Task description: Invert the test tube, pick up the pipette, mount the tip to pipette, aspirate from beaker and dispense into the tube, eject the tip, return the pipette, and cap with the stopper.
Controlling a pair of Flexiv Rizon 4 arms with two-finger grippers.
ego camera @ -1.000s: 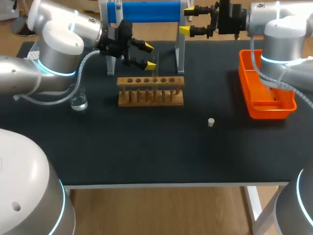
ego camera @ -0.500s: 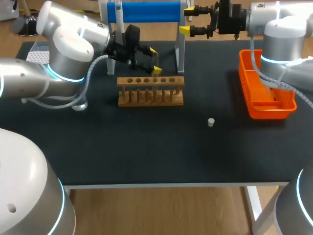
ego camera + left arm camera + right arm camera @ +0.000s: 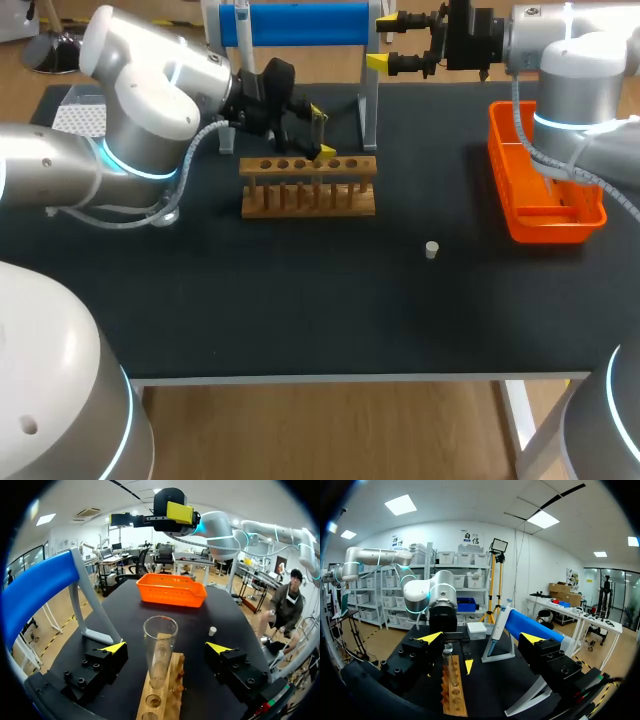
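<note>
Two fingers of the left end effector [image 3: 322, 132] stand apart, one on each side of the test tube [image 3: 160, 650], and they do not touch it. The test tube stands upright, open mouth up, in a hole of the wooden rack [image 3: 308, 186] toward the far side of the table [image 3: 300, 310]. The right end effector [image 3: 382, 42] hangs far back by the blue stand [image 3: 290, 22], fingers apart, holding nothing. A small stopper [image 3: 431, 249] lies nearer, right of the rack. An orange basket [image 3: 545, 225] sits at the right.

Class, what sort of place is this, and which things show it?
Likely a lab bench for robot chemistry practice: a wooden rack holding a glass test tube, and a small stopper on the table.
</note>
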